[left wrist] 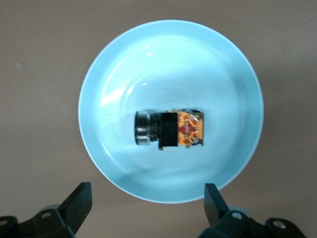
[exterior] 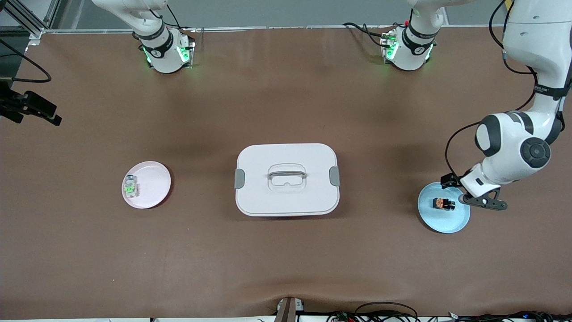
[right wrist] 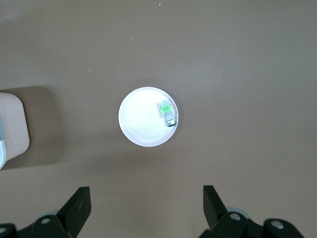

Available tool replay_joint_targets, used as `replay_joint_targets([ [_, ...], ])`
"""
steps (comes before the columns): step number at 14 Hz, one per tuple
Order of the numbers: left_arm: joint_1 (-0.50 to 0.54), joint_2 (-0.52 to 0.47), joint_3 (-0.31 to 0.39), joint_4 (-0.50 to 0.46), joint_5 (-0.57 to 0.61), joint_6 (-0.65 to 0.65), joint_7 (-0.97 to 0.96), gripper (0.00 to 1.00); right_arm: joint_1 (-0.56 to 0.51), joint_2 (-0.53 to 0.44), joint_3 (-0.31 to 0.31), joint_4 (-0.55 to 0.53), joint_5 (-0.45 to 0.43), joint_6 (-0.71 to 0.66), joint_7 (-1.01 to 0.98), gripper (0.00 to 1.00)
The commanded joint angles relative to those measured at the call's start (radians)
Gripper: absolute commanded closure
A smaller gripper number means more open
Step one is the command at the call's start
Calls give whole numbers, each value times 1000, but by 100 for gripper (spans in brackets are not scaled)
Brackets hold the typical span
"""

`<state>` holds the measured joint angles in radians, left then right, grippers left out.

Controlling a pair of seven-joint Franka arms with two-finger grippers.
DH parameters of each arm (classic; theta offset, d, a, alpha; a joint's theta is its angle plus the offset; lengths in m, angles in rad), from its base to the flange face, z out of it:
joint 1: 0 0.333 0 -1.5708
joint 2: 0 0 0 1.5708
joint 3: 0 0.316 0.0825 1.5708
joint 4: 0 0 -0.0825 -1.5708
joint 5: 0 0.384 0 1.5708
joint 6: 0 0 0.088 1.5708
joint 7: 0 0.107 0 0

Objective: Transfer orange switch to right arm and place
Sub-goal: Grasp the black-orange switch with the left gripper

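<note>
Left wrist view looks straight down between the left gripper [left wrist: 146, 210], whose two black fingers [left wrist: 79, 201] stand wide apart with nothing between them. It hangs low over the rim of the blue plate [left wrist: 124, 64], near the left arm's end of the table. On that plate, close to its middle, the orange switch [left wrist: 171, 129] lies on its side: a black body with an orange-brown patterned face at one end and a dark round collar at the other. Neither finger touches it.

Seen from the front, the blue plate [exterior: 456, 223] sits toward the table edge at the left arm's end, with the switch [exterior: 443, 204] on it and the gripper [exterior: 485, 201] just over the plate's rim.

At the table's middle rests a white lidded box [exterior: 287, 203] with grey clasps and a handle in its top.

Right wrist view shows the right gripper [right wrist: 146, 208] high above the table, fingers spread wide and empty, waiting over a pink plate [right wrist: 136, 124]. This plate carries a pale switch with a green top [right wrist: 167, 111] near its rim, toward the right arm's end.
</note>
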<state>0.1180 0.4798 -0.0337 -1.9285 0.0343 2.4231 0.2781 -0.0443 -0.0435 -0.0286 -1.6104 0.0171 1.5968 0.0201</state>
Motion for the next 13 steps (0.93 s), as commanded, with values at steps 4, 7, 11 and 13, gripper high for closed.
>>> replay_joint_targets([
  [4, 0, 86, -6, 97, -1, -1, -2, 0, 3, -21, -5, -19, 9, 9, -8, 0],
  [7, -4, 118, -12, 131, -19, -1, 1, 0, 1, -21, -5, -20, 9, 9, -8, 0],
  [11, -17, 154, -14, 154, -62, -1, 0, 0, 0, -21, -5, -20, 9, 9, -8, 0],
  [13, -17, 167, -14, 157, -60, -1, 4, 0, 0, -21, -5, -20, 9, 9, -8, 0],
])
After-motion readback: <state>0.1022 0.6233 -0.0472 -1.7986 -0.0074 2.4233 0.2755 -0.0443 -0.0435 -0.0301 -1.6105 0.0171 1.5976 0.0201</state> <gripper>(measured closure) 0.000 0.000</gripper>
